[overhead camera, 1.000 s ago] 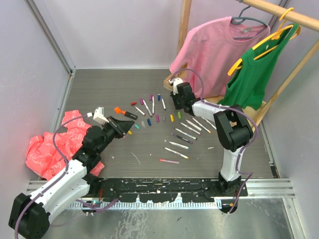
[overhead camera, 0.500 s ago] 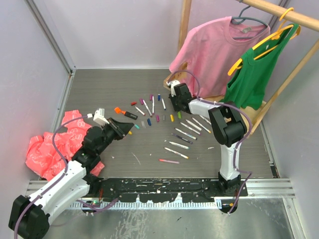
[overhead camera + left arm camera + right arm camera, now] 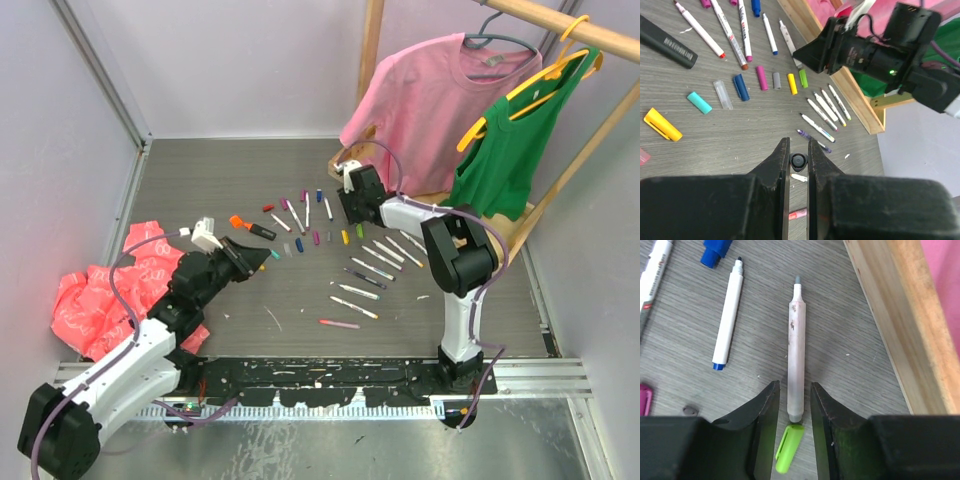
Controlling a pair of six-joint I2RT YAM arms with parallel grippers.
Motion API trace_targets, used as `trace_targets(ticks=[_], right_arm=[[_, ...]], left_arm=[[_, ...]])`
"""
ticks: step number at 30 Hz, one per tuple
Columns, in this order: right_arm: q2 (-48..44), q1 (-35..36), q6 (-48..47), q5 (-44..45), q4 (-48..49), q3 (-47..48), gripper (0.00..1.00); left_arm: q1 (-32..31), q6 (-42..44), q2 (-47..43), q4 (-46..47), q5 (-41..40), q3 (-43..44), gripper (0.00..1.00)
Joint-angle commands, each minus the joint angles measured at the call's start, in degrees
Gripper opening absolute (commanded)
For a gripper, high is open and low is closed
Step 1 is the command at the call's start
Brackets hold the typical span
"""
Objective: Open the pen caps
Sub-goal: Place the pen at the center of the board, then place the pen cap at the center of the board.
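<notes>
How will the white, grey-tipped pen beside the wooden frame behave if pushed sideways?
Its round, smooth barrel suggests the pen would probably roll, perhaps toward the wooden frame. It looks like slim, rigid plastic, so likely light and stiff. The right gripper straddles it open; a loose pinch might slip.

A grey table (image 3: pixel 230 180) is seen from above. Pens (image 3: pixel 372 268) and loose caps (image 3: pixel 316 238) are scattered across its middle. The left gripper (image 3: pixel 257 262) is held raised near an orange-black marker (image 3: pixel 252 228). The right gripper (image 3: pixel 348 208) is lowered among the far pens. Crumpled pink material (image 3: pixel 95 295) is heaped at left. A pink shirt (image 3: pixel 440 100) and green top (image 3: pixel 510 150) are hung on a wooden rack (image 3: pixel 372 40) at right.
</notes>
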Motion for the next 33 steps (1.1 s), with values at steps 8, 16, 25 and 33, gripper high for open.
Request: trace_targets(ticks=[8, 16, 25, 33], right_arm=[[-22.42, -0.42, -5.86, -14.74, -5.69, -5.15, 0.36], [-40.45, -2.81, -25.27, -29.37, -21.57, -13.61, 0.37], [-45.73, -10.79, -28.03, -38.82, -22.31, -17.58, 0.38], [-45.76, -10.80, -30.12, -35.88, -22.78, -17.93, 0.39]], left_arm=[[0.34, 1.28, 14.57, 7.09, 5.70, 9.80, 0.03], [0.30, -0.69, 34.44, 7.20, 12.11, 22.68, 0.04], [-0.06, -1.60, 59.77, -11.74, 13.65, 50.35, 0.00], [-1.70, 1.66, 82.94, -40.82, 6.49, 87.16, 0.00]])
